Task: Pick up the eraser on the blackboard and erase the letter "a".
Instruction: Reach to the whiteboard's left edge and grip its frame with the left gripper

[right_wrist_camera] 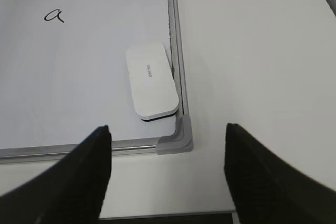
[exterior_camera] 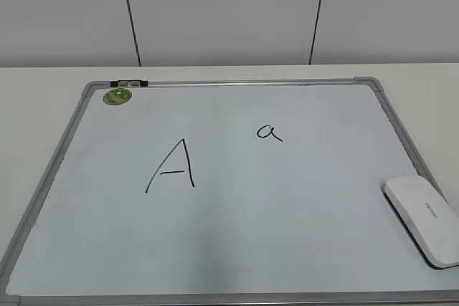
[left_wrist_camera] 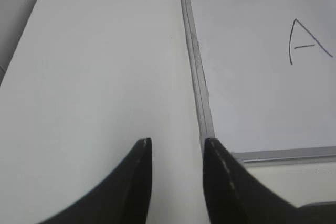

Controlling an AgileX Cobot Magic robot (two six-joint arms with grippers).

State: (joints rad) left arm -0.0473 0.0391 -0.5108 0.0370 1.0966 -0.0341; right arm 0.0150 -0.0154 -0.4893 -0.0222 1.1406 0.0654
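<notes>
Right wrist view is showing the eraser (right_wrist_camera: 151,80) lying ahead of the right gripper (right_wrist_camera: 168,174), slightly to its left, on the blackboard (right_wrist_camera: 79,77) against the frame's near corner, long axis pointing away. This nearer gripper is hanging spread wide, holding nothing. The left gripper (left_wrist_camera: 177,182) is sitting slightly parted, empty.

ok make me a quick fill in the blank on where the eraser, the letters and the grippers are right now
1. The eraser lies on the blackboard near its ____ edge in the exterior view.
2. The letter "a" sits to the right of a much larger ____.
3. The round sticker in the board's far left corner is ____.
4. The right gripper is ____ and holds nothing.

Missing words: right; capital A; green; open
</notes>
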